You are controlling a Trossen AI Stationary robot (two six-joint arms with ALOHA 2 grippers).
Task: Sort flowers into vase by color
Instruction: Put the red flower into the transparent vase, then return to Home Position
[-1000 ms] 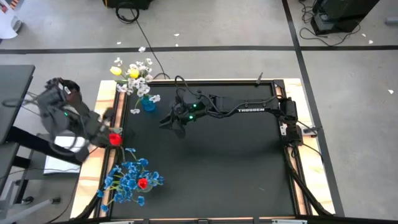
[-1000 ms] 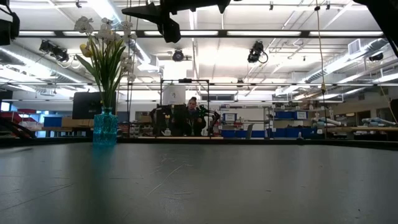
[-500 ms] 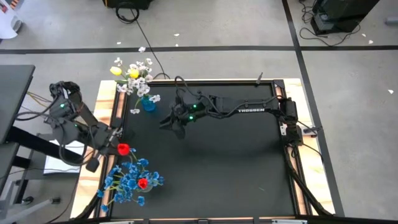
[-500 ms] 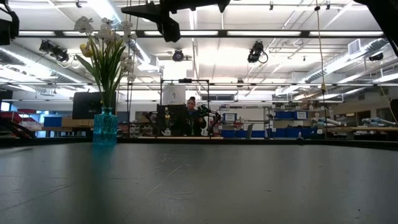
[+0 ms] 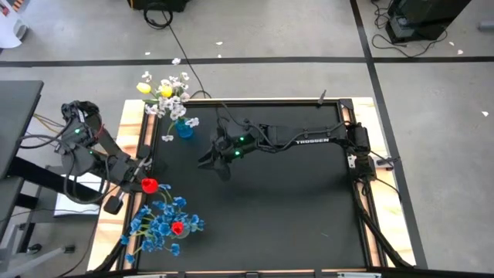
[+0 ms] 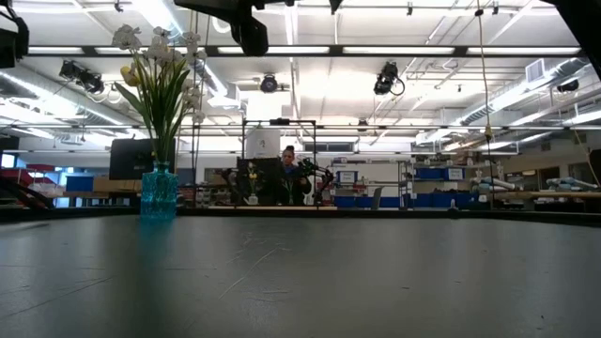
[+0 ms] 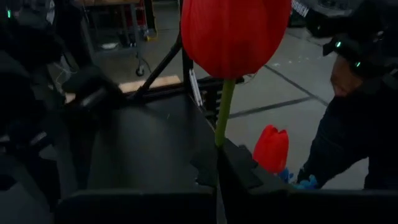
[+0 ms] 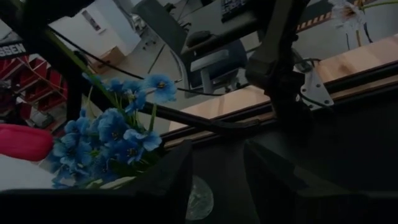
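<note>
the left gripper (image 7: 217,163) is at the left edge of the black counter (image 5: 293,208). its jaws pinch the stem of a red tulip (image 5: 149,185), just above the blue flowers (image 5: 158,226). the right gripper (image 5: 214,161) hangs over the counter's middle, its jaws spread apart. the yellow and white flowers (image 5: 165,93) stand in a blue vase (image 5: 184,128) at the far left.

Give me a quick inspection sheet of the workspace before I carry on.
Surface: black table top, bare in the middle.
Job's things: blue vase with yellow and white flowers; blue flowers with one red tulip among them; second red tulip on its stem in the left gripper.
Clutter: nothing seen.
Grippers: left gripper shut on the tulip stem at the table's left edge; right gripper over the table, open, holding nothing.
Cables: black cable on the floor.
Surroundings: a person far behind the table.
</note>
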